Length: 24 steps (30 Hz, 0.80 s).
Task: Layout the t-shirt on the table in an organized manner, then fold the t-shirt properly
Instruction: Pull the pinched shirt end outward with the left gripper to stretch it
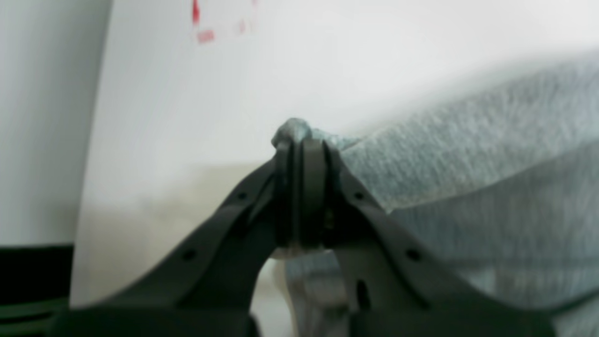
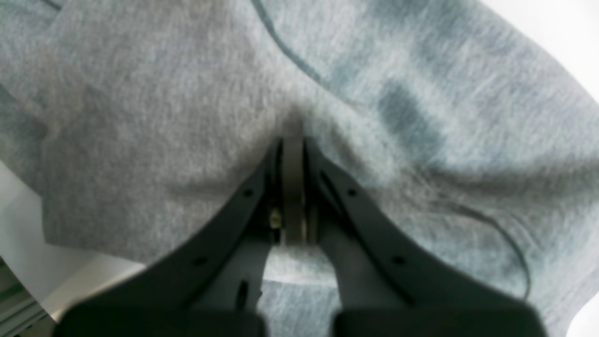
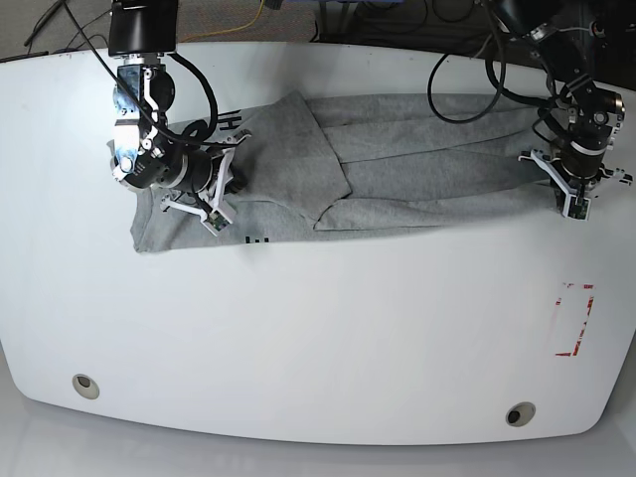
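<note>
The heather-grey t-shirt [image 3: 397, 169] lies stretched in a long rumpled band across the far half of the white table [image 3: 328, 338], with bits of black lettering [image 3: 235, 121] showing near its left end. My right gripper [image 3: 227, 186], at the left of the base view, is shut and empty above the cloth [image 2: 292, 140]. On the right of that view, my left gripper [image 3: 574, 207] is shut on the shirt's far end. Its wrist view shows a nub of grey fabric [image 1: 292, 128] squeezed between the closed fingertips [image 1: 299, 145].
A red rectangular outline [image 3: 576, 318] marks the table near its right edge and shows blurred in the left wrist view [image 1: 201, 28]. Two small round holes [image 3: 84, 385] [image 3: 517, 414] sit near the front edge. Cables [image 3: 467, 70] run behind the table.
</note>
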Motion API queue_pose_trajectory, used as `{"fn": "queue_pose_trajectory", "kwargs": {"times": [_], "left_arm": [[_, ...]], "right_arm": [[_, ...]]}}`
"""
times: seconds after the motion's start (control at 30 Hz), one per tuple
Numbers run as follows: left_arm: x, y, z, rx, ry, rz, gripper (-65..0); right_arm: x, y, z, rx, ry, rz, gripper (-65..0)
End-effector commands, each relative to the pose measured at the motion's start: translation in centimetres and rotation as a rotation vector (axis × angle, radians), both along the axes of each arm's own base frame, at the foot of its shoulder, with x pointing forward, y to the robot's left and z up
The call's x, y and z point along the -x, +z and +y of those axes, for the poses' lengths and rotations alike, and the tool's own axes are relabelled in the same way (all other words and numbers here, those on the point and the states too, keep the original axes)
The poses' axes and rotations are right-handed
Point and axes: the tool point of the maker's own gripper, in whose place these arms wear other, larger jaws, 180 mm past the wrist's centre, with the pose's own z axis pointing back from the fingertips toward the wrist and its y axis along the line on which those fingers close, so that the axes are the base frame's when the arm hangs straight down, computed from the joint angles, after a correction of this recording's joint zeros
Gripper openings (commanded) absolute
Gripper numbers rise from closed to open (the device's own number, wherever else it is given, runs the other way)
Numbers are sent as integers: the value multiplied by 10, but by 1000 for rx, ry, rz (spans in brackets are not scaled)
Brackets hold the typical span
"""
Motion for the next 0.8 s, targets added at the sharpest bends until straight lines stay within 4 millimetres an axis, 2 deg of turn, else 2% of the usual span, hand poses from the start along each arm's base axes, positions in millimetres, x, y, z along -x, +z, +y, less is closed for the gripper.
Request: {"fn": "queue_pose_trajectory", "kwargs": {"times": [0.0, 0.2, 0.6, 0.7, 0.77], "left_arm": [[0, 10, 2, -15, -7, -33, -650], [19, -6, 7, -24, 10, 52, -650], [34, -10, 33, -94, 44, 162, -650], [41, -13, 36, -104, 48, 191, -599], [44, -14, 37, -107, 48, 204, -523]], "right_arm": [[-11, 12, 0, -17, -1, -49, -650], [-11, 12, 0, -17, -1, -50, -650], [-11, 12, 1, -19, -1, -50, -650], [-11, 12, 1, -19, -1, -50, -650], [-11, 12, 1, -19, -1, -50, -650]]}}
